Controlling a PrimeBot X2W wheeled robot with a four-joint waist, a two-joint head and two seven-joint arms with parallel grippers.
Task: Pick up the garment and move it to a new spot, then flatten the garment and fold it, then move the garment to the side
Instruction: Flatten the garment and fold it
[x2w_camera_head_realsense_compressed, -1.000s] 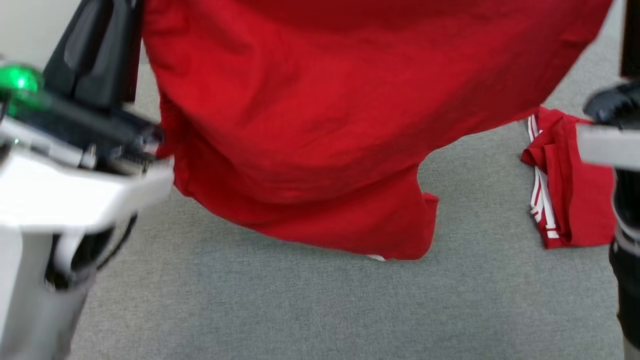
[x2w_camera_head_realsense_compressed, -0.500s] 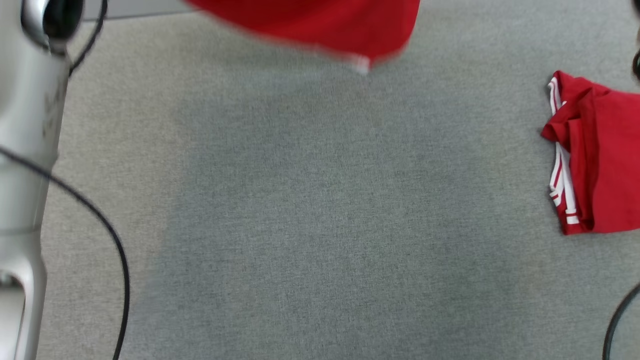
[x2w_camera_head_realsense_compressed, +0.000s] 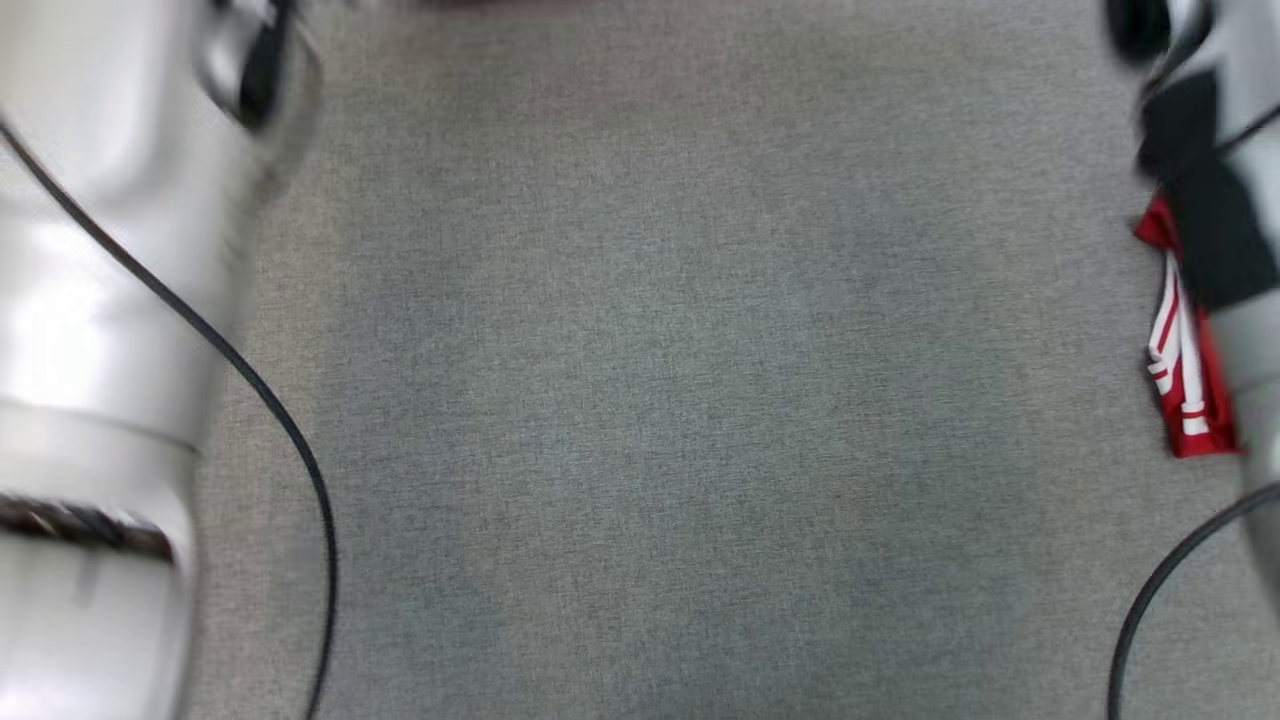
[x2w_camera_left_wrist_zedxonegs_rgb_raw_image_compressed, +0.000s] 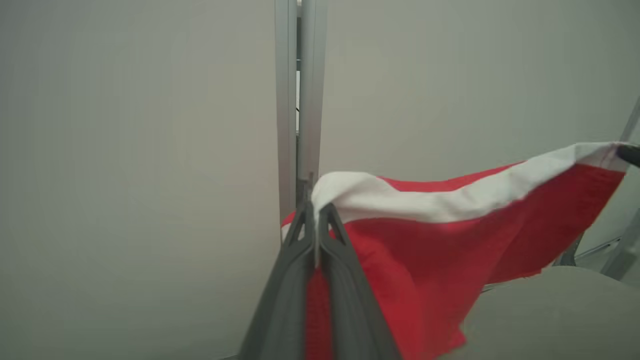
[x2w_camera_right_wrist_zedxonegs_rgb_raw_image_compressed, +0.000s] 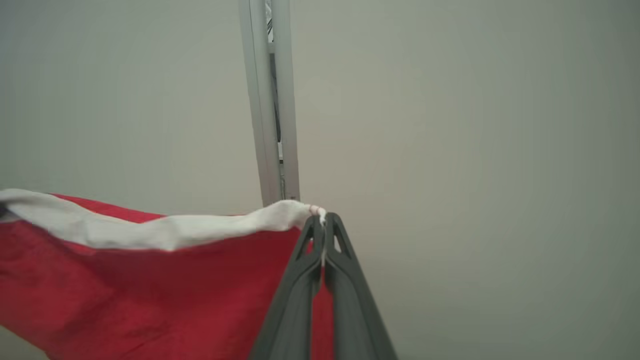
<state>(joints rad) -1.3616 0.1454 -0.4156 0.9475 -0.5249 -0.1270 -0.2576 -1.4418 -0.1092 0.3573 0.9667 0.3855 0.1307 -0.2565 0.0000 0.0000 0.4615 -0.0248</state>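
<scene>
The garment (x2w_camera_left_wrist_zedxonegs_rgb_raw_image_compressed: 450, 235) is red with a white band (x2w_camera_left_wrist_zedxonegs_rgb_raw_image_compressed: 450, 200) along its top edge, and it hangs stretched in the air between my two grippers. In the left wrist view my left gripper (x2w_camera_left_wrist_zedxonegs_rgb_raw_image_compressed: 315, 212) is shut on one end of the white band. In the right wrist view my right gripper (x2w_camera_right_wrist_zedxonegs_rgb_raw_image_compressed: 322, 220) is shut on the other end, with the red garment (x2w_camera_right_wrist_zedxonegs_rgb_raw_image_compressed: 150, 285) sagging away to the left. The head view has my pale left forearm (x2w_camera_head_realsense_compressed: 90, 300) and right forearm (x2w_camera_head_realsense_compressed: 1235, 200) raised at its sides.
A grey fabric surface (x2w_camera_head_realsense_compressed: 650, 400) lies below. A second, folded red garment with white stripes (x2w_camera_head_realsense_compressed: 1185, 390) sits at its right edge, partly behind my right forearm. Black cables (x2w_camera_head_realsense_compressed: 290, 450) hang by both arms. A pale wall with a metal post (x2w_camera_left_wrist_zedxonegs_rgb_raw_image_compressed: 297, 100) is ahead.
The red garment has moved out of the top of the head view as both arms carried it away and lower. The forearms now stand where the grippers were.
</scene>
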